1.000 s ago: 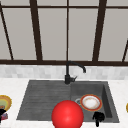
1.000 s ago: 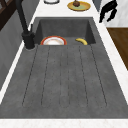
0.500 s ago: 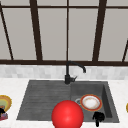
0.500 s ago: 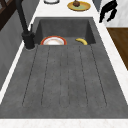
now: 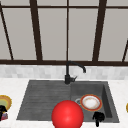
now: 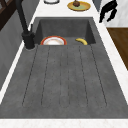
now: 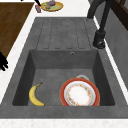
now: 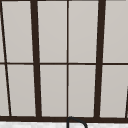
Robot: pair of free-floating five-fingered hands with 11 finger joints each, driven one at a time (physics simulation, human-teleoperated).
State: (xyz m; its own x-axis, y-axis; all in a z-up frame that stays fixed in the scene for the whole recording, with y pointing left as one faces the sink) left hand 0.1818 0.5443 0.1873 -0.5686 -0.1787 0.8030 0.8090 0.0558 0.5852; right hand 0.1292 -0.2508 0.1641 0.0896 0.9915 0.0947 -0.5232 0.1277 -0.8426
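My right hand (image 5: pixel 98 117) hovers over the sink's front edge, just in front of the basin, with its fingers hanging loose and holding nothing. It appears again as the right hand (image 6: pixel 108 11) at the far front counter and as the right hand (image 7: pixel 2 62) at the picture's left edge. A white plate with a red-orange rim (image 5: pixel 91 102) lies in the basin, and a banana (image 7: pixel 35 95) lies beside the plate (image 7: pixel 80 93). My left hand (image 5: pixel 2 111) stays at the far left by a yellow plate (image 5: pixel 4 102) and a small reddish thing (image 7: pixel 38 8).
A black tap (image 5: pixel 67 75) stands behind the dark grey sink (image 5: pixel 45 100), whose grooved drainboard (image 6: pixel 65 75) lies left of the basin. A red ball (image 5: pixel 67 115) shows before the sink's front edge. Another yellow plate (image 6: pixel 78 5) with food sits on the right counter. A window is behind.
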